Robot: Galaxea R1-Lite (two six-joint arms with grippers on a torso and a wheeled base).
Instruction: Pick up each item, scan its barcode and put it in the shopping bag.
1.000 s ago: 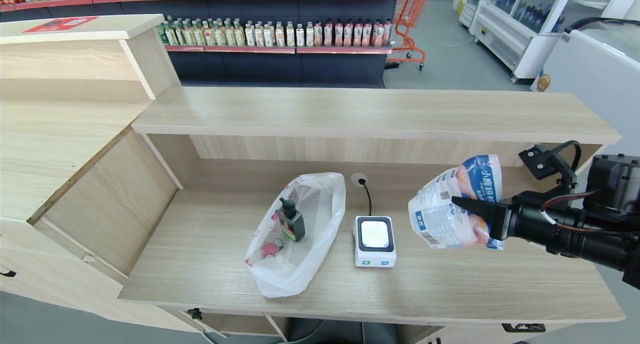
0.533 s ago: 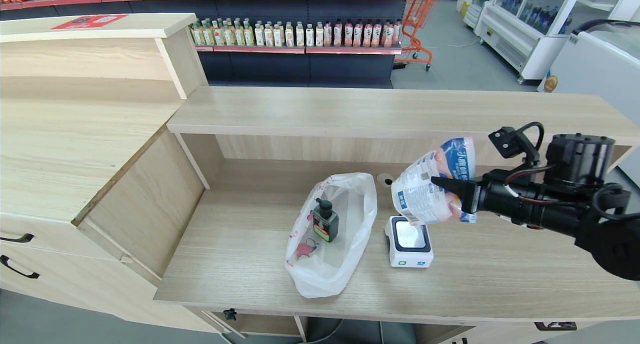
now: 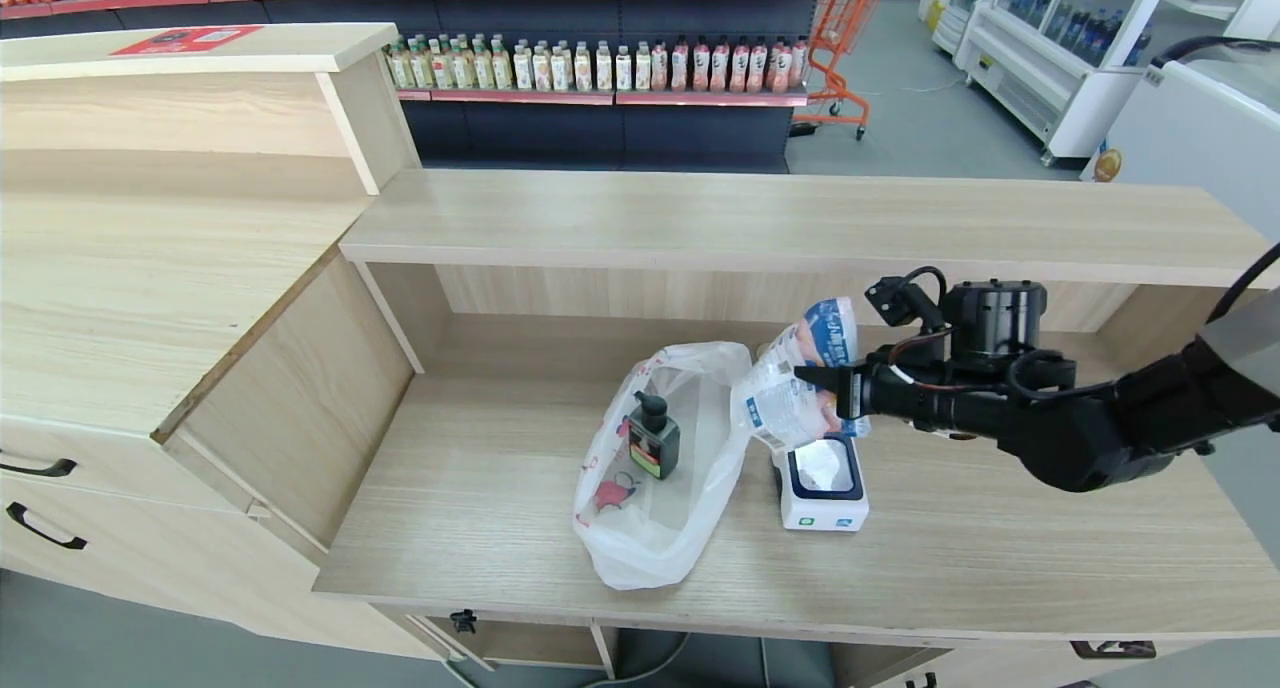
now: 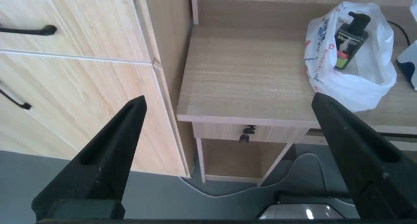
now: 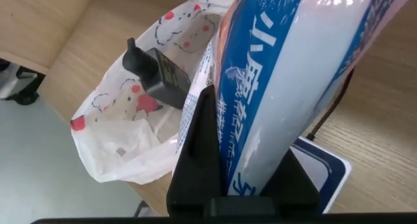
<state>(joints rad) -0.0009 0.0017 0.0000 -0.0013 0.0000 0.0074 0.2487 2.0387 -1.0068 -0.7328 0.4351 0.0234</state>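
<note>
My right gripper (image 3: 818, 380) is shut on a white, blue and pink snack packet (image 3: 797, 383), held upright just above the far end of the white barcode scanner (image 3: 822, 480). The packet's left edge hangs by the rim of the open white plastic shopping bag (image 3: 655, 488), which lies on the counter with a dark pump bottle (image 3: 653, 440) inside. In the right wrist view the packet (image 5: 293, 87) rises between my fingers (image 5: 202, 152), above the bag (image 5: 124, 129), bottle (image 5: 156, 71) and scanner (image 5: 322, 175). My left gripper (image 4: 228, 159) is open, held well above counter height, in front of the counter's left part.
A raised wooden ledge (image 3: 800, 223) runs along the back of the counter (image 3: 1000, 558). The scanner's cable (image 5: 335, 100) goes to a hole at the back wall. A cabinet with drawers (image 4: 65, 87) stands left of the counter. Store shelves of bottles (image 3: 600, 68) are behind.
The head camera has turned, shifting the picture. My right gripper has carried the packet left, from right of the scanner to above it, close to the bag's rim.
</note>
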